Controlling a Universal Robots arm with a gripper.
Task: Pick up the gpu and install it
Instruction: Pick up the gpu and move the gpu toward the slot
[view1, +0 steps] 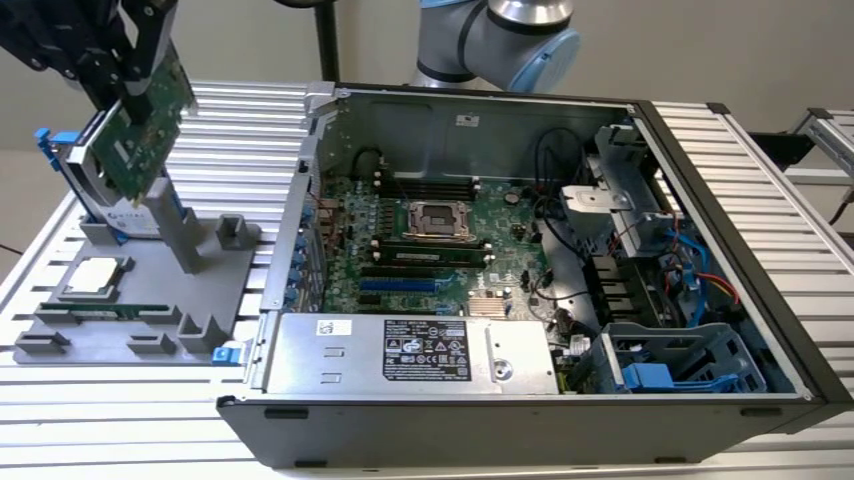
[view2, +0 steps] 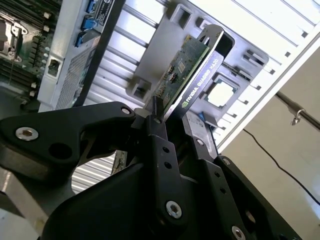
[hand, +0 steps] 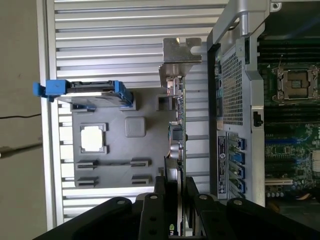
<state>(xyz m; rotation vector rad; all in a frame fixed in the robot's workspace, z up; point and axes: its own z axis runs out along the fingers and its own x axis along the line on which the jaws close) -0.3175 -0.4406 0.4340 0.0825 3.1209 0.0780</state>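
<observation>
So the claw (view1: 132, 98) is clamping tight on the gpu (view1: 151, 128), dangling it over the gray parts tray (view1: 160, 272), roughly 9 o'clock from the open pc case (view1: 534, 432) in the exterior view.

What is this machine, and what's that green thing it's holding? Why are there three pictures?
It's a robot arm with a black gripper, like a pinching hand. One picture is from a camera standing nearby; the two wrist views come from cameras riding on the arm. The gripper is shut on the gpu, a green computer card, over a grey tray that holds a hard drive and a chip. Beside it lies an open computer.
</observation>
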